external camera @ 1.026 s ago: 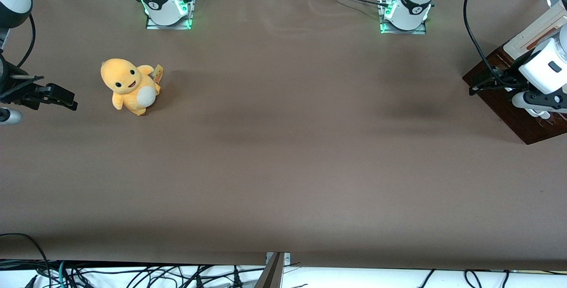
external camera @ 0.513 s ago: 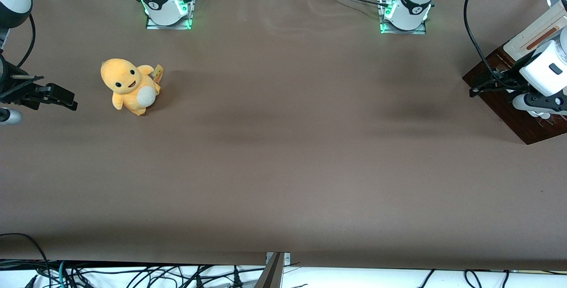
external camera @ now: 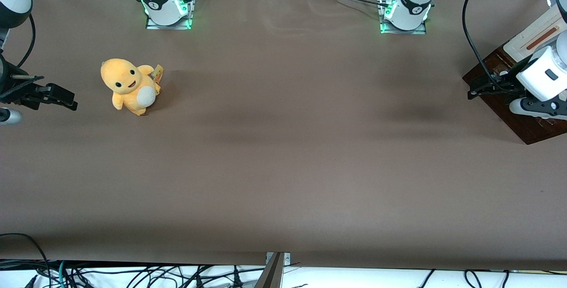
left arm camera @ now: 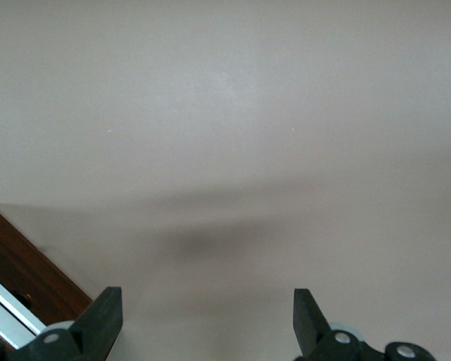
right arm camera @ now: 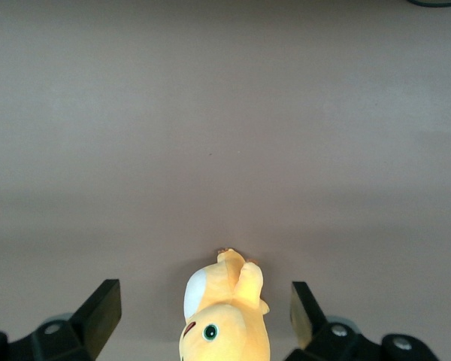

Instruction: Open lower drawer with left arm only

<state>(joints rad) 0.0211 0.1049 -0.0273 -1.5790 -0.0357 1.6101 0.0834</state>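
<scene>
The left arm [external camera: 542, 75] reaches over a dark brown wooden cabinet [external camera: 529, 130] at the working arm's end of the table. Its black gripper [external camera: 476, 87] hangs at the cabinet's edge that faces the table's middle. In the left wrist view the gripper [left arm camera: 207, 301] is open, with only bare brown table between its fingertips [left arm camera: 105, 312]. Beside one fingertip shows a corner of the lower drawer's dark brown front [left arm camera: 22, 267] with its silvery bar handle [left arm camera: 7, 310]. The fingers are apart from the handle.
A cream panel with a brown slot [external camera: 538, 35] lies on the cabinet, farther from the front camera. A yellow plush toy [external camera: 129, 86] sits toward the parked arm's end. Two white bases with green lights [external camera: 167, 9] [external camera: 405, 11] stand along the back edge.
The left arm's wrist has shifted slightly toward the parked arm's end of the table, and the gripper has edged a little with it. The cabinet and the plush toy have not moved.
</scene>
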